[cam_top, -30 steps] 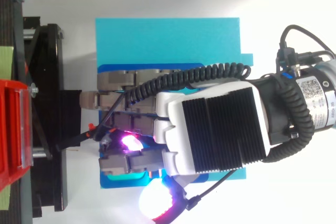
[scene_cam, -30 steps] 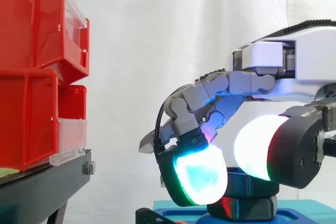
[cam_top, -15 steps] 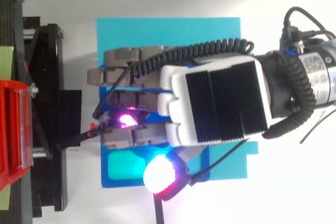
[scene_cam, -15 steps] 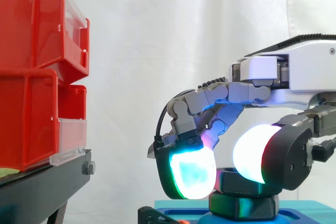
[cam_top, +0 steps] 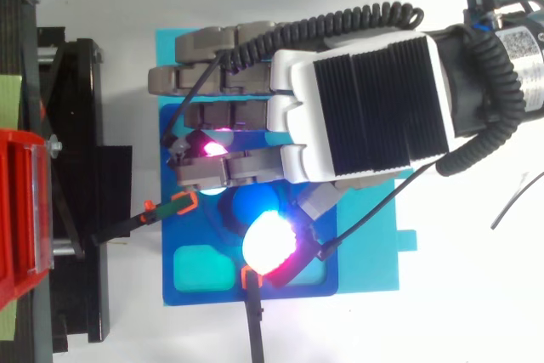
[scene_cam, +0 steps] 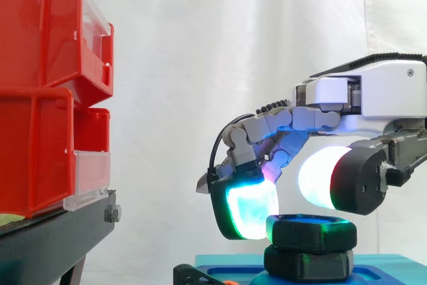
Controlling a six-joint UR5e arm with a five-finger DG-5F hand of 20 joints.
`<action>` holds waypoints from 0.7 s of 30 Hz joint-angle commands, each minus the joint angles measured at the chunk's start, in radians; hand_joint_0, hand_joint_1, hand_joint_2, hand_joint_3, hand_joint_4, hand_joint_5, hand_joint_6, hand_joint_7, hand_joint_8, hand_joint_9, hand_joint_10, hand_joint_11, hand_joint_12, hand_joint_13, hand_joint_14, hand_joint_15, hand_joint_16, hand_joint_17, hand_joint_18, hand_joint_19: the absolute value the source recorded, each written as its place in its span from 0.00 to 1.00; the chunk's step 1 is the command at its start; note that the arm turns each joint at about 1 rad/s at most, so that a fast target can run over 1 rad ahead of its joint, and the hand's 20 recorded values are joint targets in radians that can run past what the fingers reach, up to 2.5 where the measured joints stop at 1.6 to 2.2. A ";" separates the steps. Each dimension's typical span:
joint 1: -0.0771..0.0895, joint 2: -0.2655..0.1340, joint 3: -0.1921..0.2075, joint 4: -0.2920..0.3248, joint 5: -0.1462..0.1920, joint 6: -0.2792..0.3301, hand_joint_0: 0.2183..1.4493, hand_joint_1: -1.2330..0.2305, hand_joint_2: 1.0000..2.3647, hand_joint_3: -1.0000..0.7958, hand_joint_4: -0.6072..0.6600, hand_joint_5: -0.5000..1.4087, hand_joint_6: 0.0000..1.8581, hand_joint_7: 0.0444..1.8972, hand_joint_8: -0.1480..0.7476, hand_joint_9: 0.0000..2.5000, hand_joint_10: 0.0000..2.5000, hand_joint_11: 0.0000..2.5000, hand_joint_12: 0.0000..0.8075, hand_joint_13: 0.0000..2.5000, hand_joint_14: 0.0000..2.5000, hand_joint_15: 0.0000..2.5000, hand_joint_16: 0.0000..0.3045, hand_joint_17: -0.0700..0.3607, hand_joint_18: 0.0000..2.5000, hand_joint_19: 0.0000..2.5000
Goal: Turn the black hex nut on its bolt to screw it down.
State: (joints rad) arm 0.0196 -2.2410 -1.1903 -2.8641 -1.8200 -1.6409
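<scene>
**Side and top views: my fingers [scene_cam: 280, 121] over the fixture.**

- **Nearest the side camera:** my thumb pad [scene_cam: 320, 178] glows white with a red edge. It is poised just above the near rim of the black hex nut [scene_cam: 311, 233] and stands apart from it.
- **Next:** the nut sits level on its bolt [cam_top: 242, 208] (the bolt's blue top shows from above, between thumb and fingers). It lies directly over a second black hex piece [scene_cam: 308, 265], which stands on the blue tray [cam_top: 289, 297].
- **Behind the nut:** my fingers are curled downward and hold nothing. One cyan-glowing pad [scene_cam: 248, 206] hangs at the nut's height, on the side of the nut away from my palm. Whether this pad touches the nut cannot be told.
- **Beneath fingers, nut and tray:** a cyan board [cam_top: 374, 235] lies flat on the white worktop [cam_top: 476, 312].
- **Beyond my fingertips, well apart:** red bins [scene_cam: 40, 98] are stacked on a black stand [scene_cam: 53, 238].
- **Farthest:** the white curtain [scene_cam: 200, 45] hangs behind fingers and bins alike.
</scene>
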 commanded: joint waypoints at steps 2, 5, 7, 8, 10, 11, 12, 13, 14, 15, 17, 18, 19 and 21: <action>-0.009 0.000 0.011 0.000 -0.010 0.000 0.24 0.75 0.00 0.28 0.52 0.28 0.28 0.82 0.41 0.36 0.00 0.00 0.44 0.22 0.00 0.00 0.15 0.40 0.17 0.14; -0.010 0.000 0.023 -0.006 -0.013 0.001 0.24 0.75 0.00 0.28 0.53 0.28 0.28 0.82 0.42 0.36 0.00 0.00 0.44 0.22 0.00 0.00 0.15 0.40 0.17 0.14; -0.012 0.000 0.035 -0.012 -0.021 0.001 0.24 0.75 0.00 0.28 0.54 0.28 0.27 0.82 0.42 0.36 0.00 0.00 0.44 0.22 0.00 0.00 0.15 0.40 0.17 0.14; -0.012 0.001 0.040 -0.015 -0.024 0.001 0.24 0.75 0.00 0.28 0.54 0.28 0.27 0.81 0.42 0.36 0.00 0.00 0.44 0.22 0.00 0.00 0.15 0.40 0.17 0.13; -0.013 0.001 0.060 -0.026 -0.030 0.001 0.24 0.75 0.00 0.28 0.54 0.27 0.27 0.78 0.42 0.36 0.00 0.00 0.44 0.21 0.00 0.00 0.15 0.40 0.16 0.14; -0.012 0.000 0.066 -0.032 -0.031 0.000 0.23 0.74 0.00 0.28 0.55 0.27 0.27 0.77 0.42 0.35 0.00 0.00 0.44 0.21 0.00 0.00 0.15 0.40 0.16 0.13; -0.012 0.000 0.083 -0.047 -0.031 0.000 0.24 0.75 0.00 0.28 0.55 0.27 0.27 0.75 0.42 0.35 0.00 0.00 0.44 0.20 0.00 0.00 0.15 0.40 0.16 0.13; -0.009 0.001 0.097 -0.058 -0.030 0.000 0.23 0.74 0.00 0.28 0.55 0.27 0.27 0.72 0.42 0.35 0.00 0.00 0.44 0.20 0.00 0.00 0.15 0.40 0.15 0.13; -0.007 0.000 0.103 -0.061 -0.030 0.000 0.23 0.74 0.00 0.28 0.56 0.27 0.27 0.71 0.42 0.35 0.00 0.00 0.44 0.20 0.00 0.00 0.15 0.40 0.16 0.13; -0.004 0.000 0.109 -0.064 -0.028 0.000 0.23 0.74 0.00 0.28 0.56 0.27 0.27 0.68 0.42 0.35 0.00 0.00 0.44 0.20 0.00 0.00 0.15 0.40 0.15 0.13; 0.000 0.000 0.110 -0.061 -0.027 0.000 0.23 0.74 0.00 0.28 0.57 0.26 0.27 0.64 0.42 0.34 0.00 0.00 0.44 0.20 0.00 0.00 0.15 0.40 0.15 0.13; 0.000 0.001 0.110 -0.061 -0.025 0.001 0.23 0.74 0.00 0.28 0.58 0.26 0.27 0.62 0.42 0.34 0.00 0.00 0.44 0.20 0.00 0.00 0.15 0.41 0.15 0.13; 0.003 0.000 0.112 -0.060 -0.024 0.000 0.23 0.73 0.00 0.28 0.59 0.26 0.27 0.62 0.42 0.34 0.00 0.00 0.45 0.20 0.00 0.00 0.15 0.41 0.15 0.13; 0.005 0.000 0.110 -0.060 -0.022 0.000 0.23 0.72 0.00 0.28 0.60 0.26 0.27 0.61 0.42 0.34 0.00 0.00 0.45 0.19 0.00 0.00 0.15 0.41 0.15 0.13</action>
State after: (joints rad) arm 0.0199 -2.2409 -1.0820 -2.9237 -1.8458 -1.6410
